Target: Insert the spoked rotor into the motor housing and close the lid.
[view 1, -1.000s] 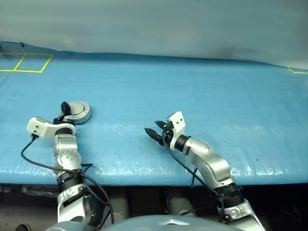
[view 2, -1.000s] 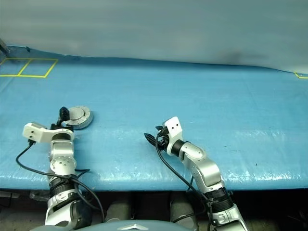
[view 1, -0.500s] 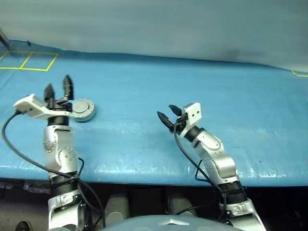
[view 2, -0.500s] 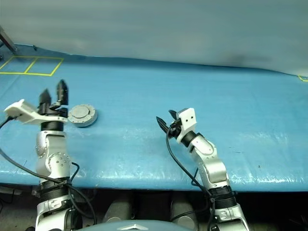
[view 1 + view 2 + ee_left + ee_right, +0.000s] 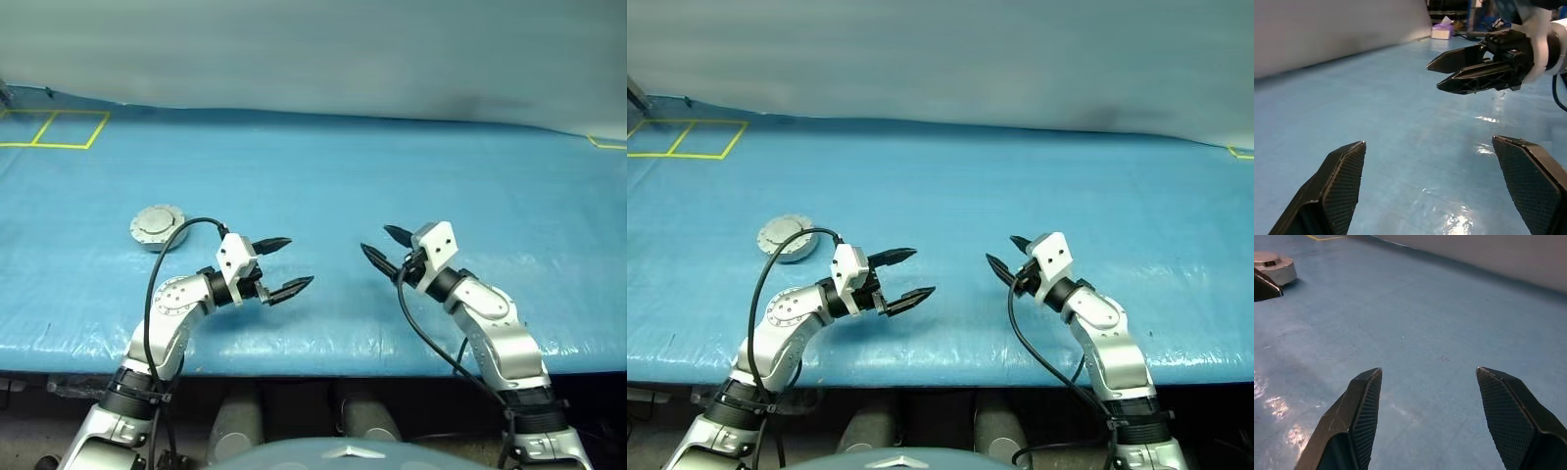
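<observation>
A round silver-grey disc with rim screws, the lid, lies flat and closed on the motor housing at the left of the blue table. The spoked rotor is out of view. My left gripper hovers over the table's middle, to the right of the housing and well apart from it, pointing right with its fingers open and nothing between them. My right gripper faces it from the right, open and empty. In the left wrist view my right gripper shows beyond my own open fingers.
The blue sheet covers the table, with its front edge just below both arms. Yellow tape squares mark the far left corner, and a yellow mark sits at the far right. A grey wall rises behind.
My left gripper left the housing's side, swung right to the table's middle and turned to point right. My right gripper shifted right. The housing stayed put.
</observation>
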`<action>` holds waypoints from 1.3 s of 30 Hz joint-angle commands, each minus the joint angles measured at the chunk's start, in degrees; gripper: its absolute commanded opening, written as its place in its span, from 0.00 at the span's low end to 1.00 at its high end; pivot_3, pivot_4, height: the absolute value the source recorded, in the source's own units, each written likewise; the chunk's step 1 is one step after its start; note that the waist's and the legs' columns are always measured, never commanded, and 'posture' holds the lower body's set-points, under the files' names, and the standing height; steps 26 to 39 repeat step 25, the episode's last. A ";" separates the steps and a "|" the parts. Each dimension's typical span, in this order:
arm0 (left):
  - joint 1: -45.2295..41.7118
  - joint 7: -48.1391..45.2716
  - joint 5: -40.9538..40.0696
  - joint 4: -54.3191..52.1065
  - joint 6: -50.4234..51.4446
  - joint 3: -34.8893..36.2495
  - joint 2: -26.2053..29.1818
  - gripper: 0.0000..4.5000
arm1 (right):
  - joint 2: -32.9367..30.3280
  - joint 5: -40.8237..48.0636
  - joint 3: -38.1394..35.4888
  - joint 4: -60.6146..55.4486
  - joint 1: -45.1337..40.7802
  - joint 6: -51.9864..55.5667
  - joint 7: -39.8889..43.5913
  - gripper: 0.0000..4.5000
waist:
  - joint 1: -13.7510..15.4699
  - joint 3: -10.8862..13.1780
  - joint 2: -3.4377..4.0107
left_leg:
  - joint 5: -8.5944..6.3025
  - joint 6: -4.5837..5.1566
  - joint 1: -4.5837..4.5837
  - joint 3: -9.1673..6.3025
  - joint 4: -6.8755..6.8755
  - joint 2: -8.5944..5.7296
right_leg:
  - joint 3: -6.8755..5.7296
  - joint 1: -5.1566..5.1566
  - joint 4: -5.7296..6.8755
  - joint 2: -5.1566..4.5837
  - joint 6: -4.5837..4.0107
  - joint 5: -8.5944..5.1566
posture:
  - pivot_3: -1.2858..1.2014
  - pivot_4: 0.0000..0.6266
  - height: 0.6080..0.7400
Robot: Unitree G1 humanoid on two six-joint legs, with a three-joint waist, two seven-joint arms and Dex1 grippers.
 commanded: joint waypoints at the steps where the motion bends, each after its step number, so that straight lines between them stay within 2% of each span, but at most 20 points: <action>1: -0.11 -1.71 0.67 -0.45 0.56 -0.76 0.19 1.00 | -1.27 1.46 -0.67 -2.64 1.34 1.30 2.21 0.90 | 0.08 0.00 0.00 | -0.01 0.02 0.00 0.02 0.04 -0.01 | 0.00 0.01 -0.01 -0.03 0.00 0.00 | 0.52 0.24 1.00; 2: -0.06 -1.66 0.98 -0.31 0.44 -0.66 0.00 1.00 | -1.17 1.66 -0.75 -2.82 1.50 1.41 2.22 0.97 | 0.09 0.01 0.00 | -0.01 0.02 -0.01 0.04 0.06 -0.01 | 0.01 0.01 -0.01 -0.04 0.01 0.01 | 0.52 0.24 1.00; 3: 0.01 -1.49 1.20 -0.18 0.47 -0.57 -0.22 1.00 | -1.15 1.79 -0.68 -3.01 1.78 1.68 2.37 0.99 | 0.06 0.01 0.02 | -0.01 0.03 0.00 0.05 0.08 -0.01 | 0.02 0.01 0.00 -0.04 0.02 0.01 | 0.52 0.24 1.00; 23: 0.70 0.71 2.21 0.78 -2.76 1.67 -3.67 1.00 | -0.66 -2.32 -0.08 -2.81 2.81 0.79 0.28 0.99 | 0.49 0.01 0.04 | -0.02 0.05 -0.01 0.07 0.10 -0.01 | 0.02 -0.02 0.02 -0.03 0.05 0.02 | 0.52 0.24 1.00; 39: 0.52 0.70 2.42 1.01 -2.82 1.89 -3.73 1.00 | -0.72 -2.31 -0.03 -2.82 2.89 0.66 0.30 0.99 | 0.50 0.01 0.04 | -0.02 0.05 -0.01 0.07 0.10 -0.01 | 0.02 -0.02 0.02 -0.03 0.05 0.03 | 0.52 0.24 1.00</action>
